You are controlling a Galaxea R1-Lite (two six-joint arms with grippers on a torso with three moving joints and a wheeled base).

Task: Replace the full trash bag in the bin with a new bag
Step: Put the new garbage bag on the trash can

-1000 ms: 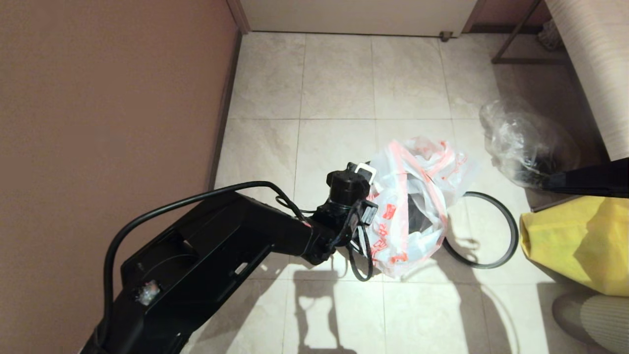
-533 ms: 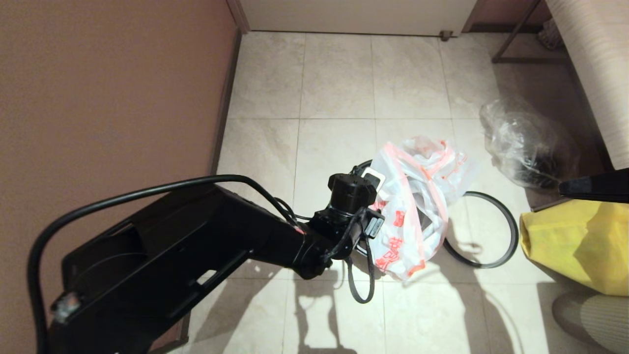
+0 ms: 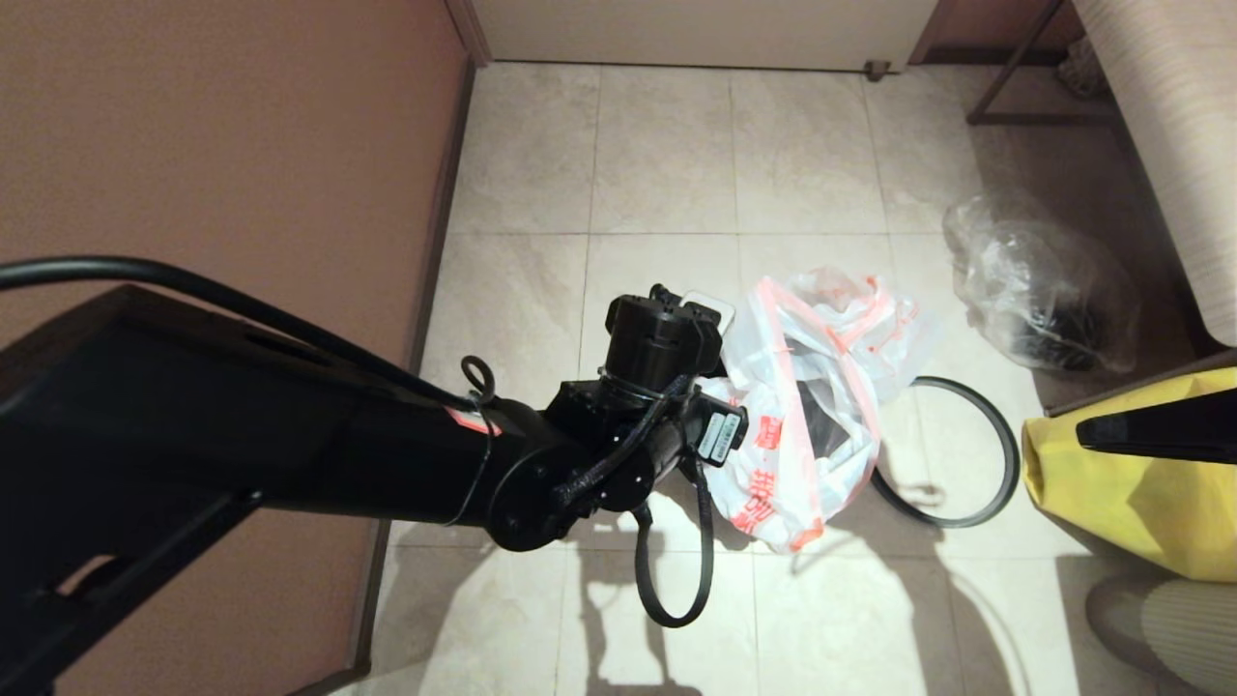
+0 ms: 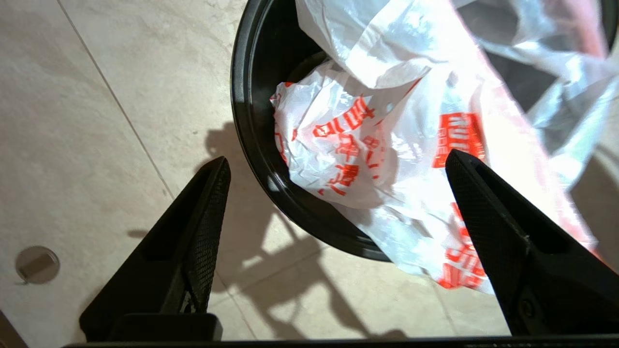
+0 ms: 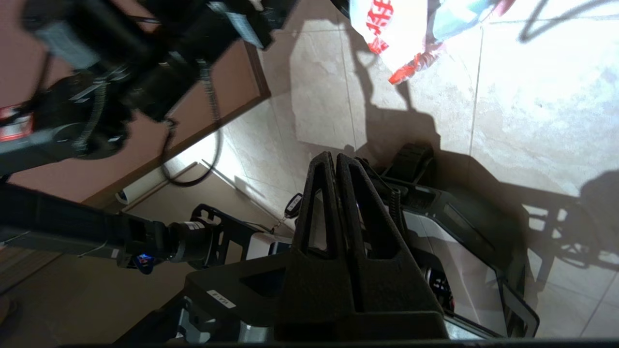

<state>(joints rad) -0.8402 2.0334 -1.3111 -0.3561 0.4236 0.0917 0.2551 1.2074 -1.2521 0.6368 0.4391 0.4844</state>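
The new bag [image 3: 821, 387], limp white plastic with red print, lies draped over the bin and spills down its near side. In the left wrist view the bin [image 4: 242, 111] shows as a glossy black rim with the new bag [image 4: 367, 145] crumpled inside it. My left gripper [image 4: 337, 157] hovers open just above that rim, nothing between its fingers, one finger [image 4: 483, 212] over the bag. The bin's grey ring [image 3: 1016, 456] lies loose on the tiles to the right. The full trash bag sits at the back right. My right gripper [image 5: 333, 157] is shut and empty, held low at the right.
The clear trash bag with dark contents [image 3: 1044, 290] sits at the back right. A yellow bag [image 3: 1140, 483] stands at the right edge, with my right arm [image 3: 1160, 435] across it. A brown wall [image 3: 222, 193] runs along the left. Bare tiles [image 3: 667, 155] stretch ahead.
My left gripper opened and let go of the new bag, then lifted back from the bin. The bag sagged a little over the rim. My right arm shifted at the right edge.
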